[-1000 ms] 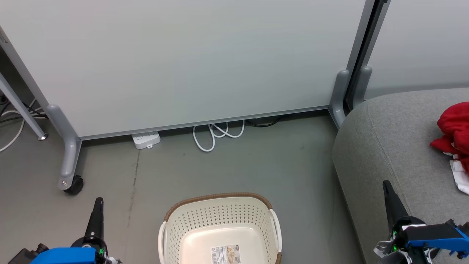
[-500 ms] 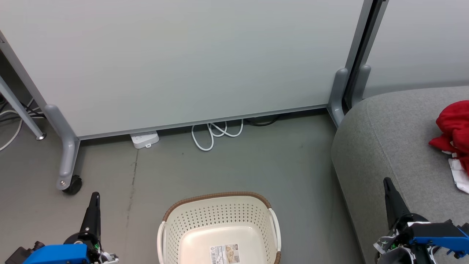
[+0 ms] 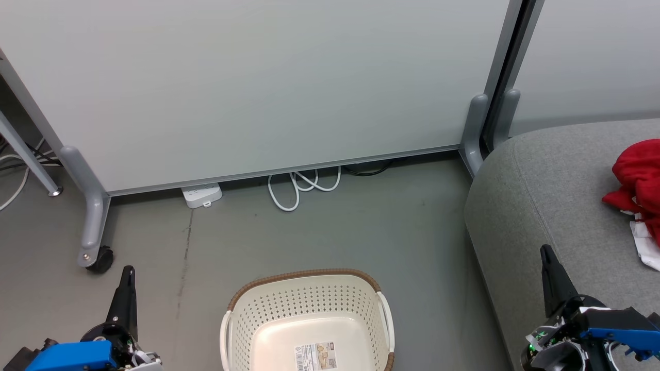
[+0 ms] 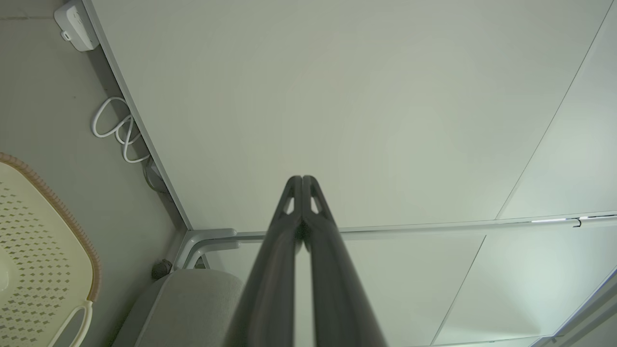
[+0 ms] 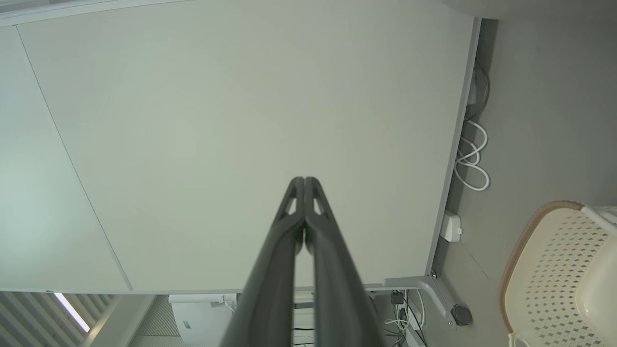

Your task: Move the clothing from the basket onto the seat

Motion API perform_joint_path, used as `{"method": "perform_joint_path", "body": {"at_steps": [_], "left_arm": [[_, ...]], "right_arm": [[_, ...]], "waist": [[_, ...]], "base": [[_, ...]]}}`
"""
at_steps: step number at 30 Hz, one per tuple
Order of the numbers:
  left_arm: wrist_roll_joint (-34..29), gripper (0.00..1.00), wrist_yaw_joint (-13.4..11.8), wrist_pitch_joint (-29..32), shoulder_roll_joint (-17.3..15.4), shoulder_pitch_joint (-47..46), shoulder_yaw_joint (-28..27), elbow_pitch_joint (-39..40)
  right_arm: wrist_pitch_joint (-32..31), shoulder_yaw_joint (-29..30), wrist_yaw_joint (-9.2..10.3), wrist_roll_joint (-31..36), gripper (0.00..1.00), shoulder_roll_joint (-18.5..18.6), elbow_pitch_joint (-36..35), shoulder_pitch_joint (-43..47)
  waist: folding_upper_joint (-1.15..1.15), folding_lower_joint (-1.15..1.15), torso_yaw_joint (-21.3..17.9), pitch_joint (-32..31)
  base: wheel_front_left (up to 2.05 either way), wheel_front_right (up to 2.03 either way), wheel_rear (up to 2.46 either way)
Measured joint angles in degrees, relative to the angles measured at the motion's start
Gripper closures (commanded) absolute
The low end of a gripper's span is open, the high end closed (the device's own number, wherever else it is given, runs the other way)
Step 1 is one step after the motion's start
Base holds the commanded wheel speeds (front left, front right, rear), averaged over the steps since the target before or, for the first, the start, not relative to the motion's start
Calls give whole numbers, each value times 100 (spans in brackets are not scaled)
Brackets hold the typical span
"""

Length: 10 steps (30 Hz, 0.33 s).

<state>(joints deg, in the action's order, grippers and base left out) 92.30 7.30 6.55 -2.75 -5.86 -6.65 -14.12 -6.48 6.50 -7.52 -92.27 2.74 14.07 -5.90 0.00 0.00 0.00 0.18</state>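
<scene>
Grey is the theme here: you've got a smooth grey floor [image 3: 319,232] and a pale partition panel [image 3: 258,87] across the top of the head view, standing on grey legs with one caster wheel [image 3: 100,259] at the left. A second panel [image 3: 588,62] fills the upper right, behind the seat [image 3: 557,196], whose rounded grey woven corner takes up the right side.

Counting things: one basket [image 3: 304,274] at bottom centre, sitting on the floor, its cream bottom bare apart from one label sticker [image 3: 315,356]. One heap of red clothing [image 3: 637,175] with white bits lies on the seat at the right edge, partly cut off, so you can't tell how many pieces are bunched in it. One white power strip [image 3: 202,195] and one coiled white cable [image 3: 296,188] lie along the foot of the panel.

Your left gripper [image 3: 127,275] is at lower left over the floor, and your right gripper [image 3: 547,257] is at lower right over the seat's edge. In both wrist views the fingers are pressed tip to tip, clenched on nothing.
</scene>
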Motion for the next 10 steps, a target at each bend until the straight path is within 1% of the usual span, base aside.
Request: {"method": "perform_joint_path", "body": {"at_steps": [10], "left_arm": [[0,100,0,0,0,-1,-1,1]], "right_arm": [[0,0,0,-4,100,0,0,-1]], "waist": [[0,0,0,0]], "base": [[0,0,0]]}}
